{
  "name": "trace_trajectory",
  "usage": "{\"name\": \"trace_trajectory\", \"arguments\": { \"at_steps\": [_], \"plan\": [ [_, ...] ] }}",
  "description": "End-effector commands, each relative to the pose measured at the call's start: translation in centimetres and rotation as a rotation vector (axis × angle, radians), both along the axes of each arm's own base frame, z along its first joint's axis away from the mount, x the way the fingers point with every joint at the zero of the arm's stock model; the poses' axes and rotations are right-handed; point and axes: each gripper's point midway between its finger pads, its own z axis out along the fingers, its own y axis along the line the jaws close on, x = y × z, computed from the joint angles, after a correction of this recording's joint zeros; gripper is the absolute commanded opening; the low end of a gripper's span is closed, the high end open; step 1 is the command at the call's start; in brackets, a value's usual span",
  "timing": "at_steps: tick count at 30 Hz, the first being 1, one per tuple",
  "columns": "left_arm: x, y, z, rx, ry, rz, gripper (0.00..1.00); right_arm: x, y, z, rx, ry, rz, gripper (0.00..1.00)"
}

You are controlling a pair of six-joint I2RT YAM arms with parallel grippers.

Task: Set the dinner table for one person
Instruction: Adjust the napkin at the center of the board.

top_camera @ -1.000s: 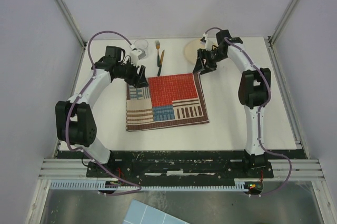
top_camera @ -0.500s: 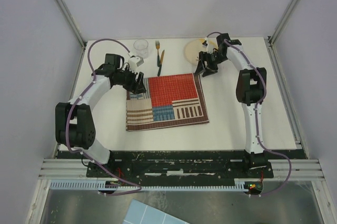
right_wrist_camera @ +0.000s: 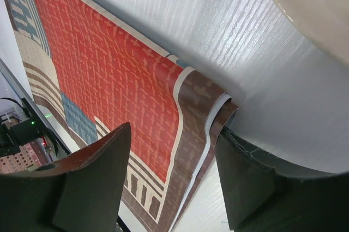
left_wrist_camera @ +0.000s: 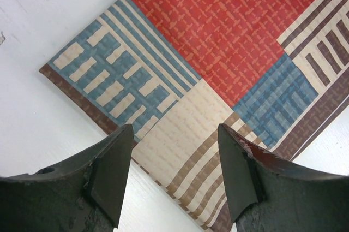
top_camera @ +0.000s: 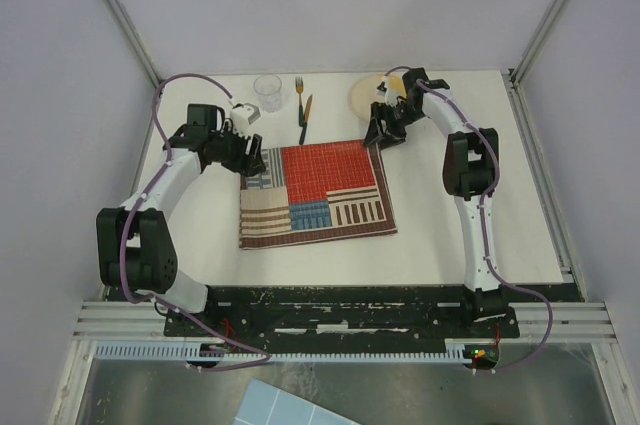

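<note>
Lying flat on the dinner table (top_camera: 450,230), the striped patchwork placemat (top_camera: 315,193) sits at the middle of the white top. Bare surface is open to the left, right and near side of the placemat. The metal-framed table edges are well apart from it.

Beyond the placemat's far edge:
- a clear glass (top_camera: 267,91), off the far left corner;
- a fork (top_camera: 299,90) and a knife (top_camera: 307,107), side by side;
- a beige plate (top_camera: 362,98), near the far right corner.

The left gripper (left_wrist_camera: 174,134) hangs over the placemat's far left corner, jaws wide, nothing between them. The right gripper (right_wrist_camera: 172,134) is at the far right corner, jaws wide. That corner is curled upward and lies between the fingers. Whether a finger touches it cannot be told. The plate rim is just beyond the right gripper.
</note>
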Motion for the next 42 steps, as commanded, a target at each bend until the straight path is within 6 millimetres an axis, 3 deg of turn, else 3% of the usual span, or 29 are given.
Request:
{"name": "trace_trajectory", "arguments": {
  "at_steps": [1, 4, 6, 11, 13, 27, 42],
  "plan": [
    [1.0, 0.8, 1.2, 0.006, -0.05, 0.079, 0.7, 0.9, 0.1, -1.0, -0.015, -0.02, -0.002, 0.7],
    [0.9, 0.8, 1.2, 0.009, -0.052, 0.08, 0.69, 0.6, 0.0, -1.4, -0.018, -0.007, 0.0, 0.67],
    [0.9, 0.8, 1.1, 0.004, -0.051, 0.081, 0.69, 0.3, 0.0, -1.5, -0.016, 0.002, 0.001, 0.57],
    [0.8, 0.7, 0.9, -0.001, -0.047, 0.084, 0.69, -0.9, -0.5, -2.9, -0.046, 0.034, 0.01, 0.19],
    [0.7, 0.7, 0.8, -0.002, -0.044, 0.086, 0.69, -1.0, -0.9, -2.0, -0.069, 0.018, 0.01, 0.02],
    [0.3, 0.3, 1.3, -0.035, -0.053, 0.087, 0.68, -6.1, -2.5, -1.8, -0.126, 0.077, 0.045, 0.02],
    [0.2, 0.3, 2.0, -0.037, -0.068, 0.087, 0.67, -3.9, -3.2, -2.5, -0.188, 0.02, 0.017, 0.02]
  ]
}}
